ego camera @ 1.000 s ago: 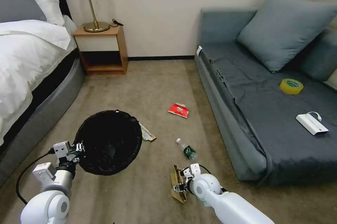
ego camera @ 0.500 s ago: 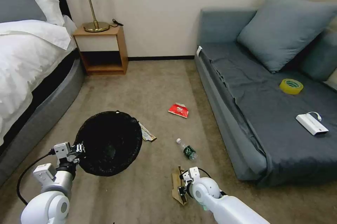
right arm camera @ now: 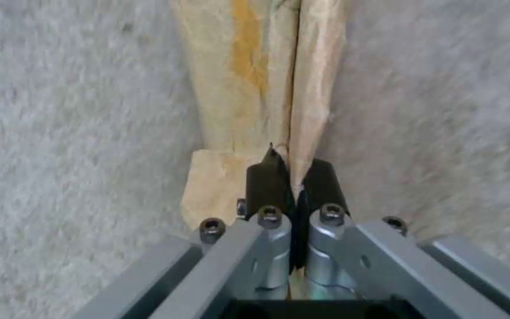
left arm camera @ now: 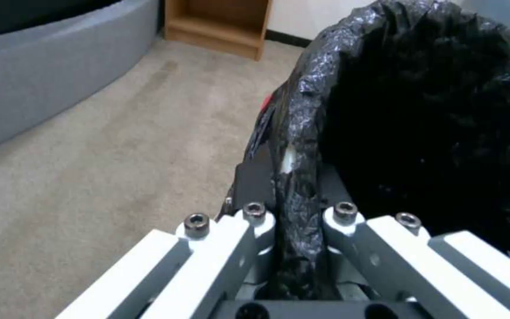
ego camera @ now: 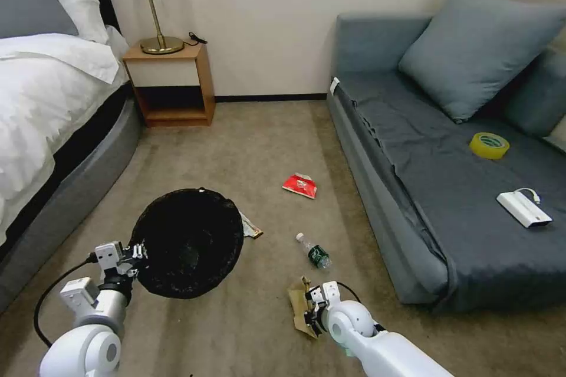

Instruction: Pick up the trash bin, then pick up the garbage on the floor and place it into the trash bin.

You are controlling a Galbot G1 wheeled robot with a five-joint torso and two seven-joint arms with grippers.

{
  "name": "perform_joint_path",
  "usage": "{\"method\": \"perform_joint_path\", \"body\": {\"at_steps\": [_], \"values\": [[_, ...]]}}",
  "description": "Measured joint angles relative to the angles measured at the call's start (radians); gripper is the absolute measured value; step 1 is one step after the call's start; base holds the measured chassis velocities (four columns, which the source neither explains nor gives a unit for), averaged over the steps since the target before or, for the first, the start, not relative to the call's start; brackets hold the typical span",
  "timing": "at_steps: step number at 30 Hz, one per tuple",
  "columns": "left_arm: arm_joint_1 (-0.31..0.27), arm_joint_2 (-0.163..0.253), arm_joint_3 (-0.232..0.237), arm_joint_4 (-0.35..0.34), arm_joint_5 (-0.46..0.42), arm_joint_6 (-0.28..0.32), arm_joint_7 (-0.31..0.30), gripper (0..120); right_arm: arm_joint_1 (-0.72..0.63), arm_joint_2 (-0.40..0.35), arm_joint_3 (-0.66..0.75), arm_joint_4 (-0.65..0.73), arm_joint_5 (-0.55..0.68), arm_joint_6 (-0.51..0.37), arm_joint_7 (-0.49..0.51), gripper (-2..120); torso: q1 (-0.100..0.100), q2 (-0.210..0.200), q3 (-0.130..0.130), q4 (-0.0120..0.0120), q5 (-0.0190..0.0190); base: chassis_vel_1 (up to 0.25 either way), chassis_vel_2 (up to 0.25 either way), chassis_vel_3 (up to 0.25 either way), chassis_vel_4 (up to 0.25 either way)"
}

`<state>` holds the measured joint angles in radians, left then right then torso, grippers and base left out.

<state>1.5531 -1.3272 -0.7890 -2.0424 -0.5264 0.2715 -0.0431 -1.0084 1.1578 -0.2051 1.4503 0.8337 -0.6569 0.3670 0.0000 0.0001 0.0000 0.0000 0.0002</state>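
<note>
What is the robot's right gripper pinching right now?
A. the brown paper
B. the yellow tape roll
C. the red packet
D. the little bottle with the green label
A. The right gripper has its black fingertips closed on a fold of the brown paper, low over the carpet, while the bottle and the red packet lie untouched on the floor farther out.

The left arm reaches forward low on the robot's left side, a black cable looping off its wrist. The left gripper [ego camera: 137, 255] has its jaws clamped on the lined rim of the trash bin [ego camera: 188, 241], one finger inside the rim and one outside. The right arm extends forward low on the right, wrist bent downward. The right gripper [ego camera: 307, 308] has its jaws pinched together on a fold of the crumpled brown paper [ego camera: 298, 302].
</note>
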Motion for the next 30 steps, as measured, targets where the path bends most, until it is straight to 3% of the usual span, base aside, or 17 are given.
{"method": "perform_joint_path", "body": {"at_steps": [10, 14, 18, 22, 30], "values": [[0.005, -0.012, 0.048, 0.014, -0.032, 0.027, -0.023, 4, -0.034, -0.063, 0.111, 0.158, -0.11, 0.081, -0.025, 0, 0.0, 0.0, 0.0, 0.0, -0.0002, 0.0, 0.0, 0.0, 0.0], [0.009, -0.016, 0.059, 0.021, -0.026, 0.031, -0.024, 4, -0.045, -0.097, 0.181, 0.256, -0.174, 0.177, -0.074, 0, 0.0, 0.0, 0.0, -0.0002, -0.0002, 0.0, 0.0, 0.0, 0.0], [0.012, -0.018, 0.072, 0.023, -0.032, 0.042, -0.031, 4, -0.047, -0.13, 0.231, 0.33, -0.261, 0.37, -0.146, 0, 0.0, 0.0, 0.0, 0.0, 0.0, 0.0, 0.0, 0.0, 0.0], [0.016, -0.022, 0.088, 0.023, -0.035, 0.053, -0.034, 4, -0.055, -0.166, 0.246, 0.408, -0.273, 0.47, -0.204, 0, 0.0, 0.0, 0.0, -0.0001, -0.0001, 0.0, 0.0, 0.0, 0.0], [0.022, -0.027, 0.129, 0.023, -0.03, 0.071, -0.015, 4, -0.061, -0.218, 0.198, 0.58, -0.267, 0.555, -0.301, 0, 0.0, 0.0, 0.0, 0.0, -0.0002, 0.0, 0.0, 0.0, 0.0]]}}
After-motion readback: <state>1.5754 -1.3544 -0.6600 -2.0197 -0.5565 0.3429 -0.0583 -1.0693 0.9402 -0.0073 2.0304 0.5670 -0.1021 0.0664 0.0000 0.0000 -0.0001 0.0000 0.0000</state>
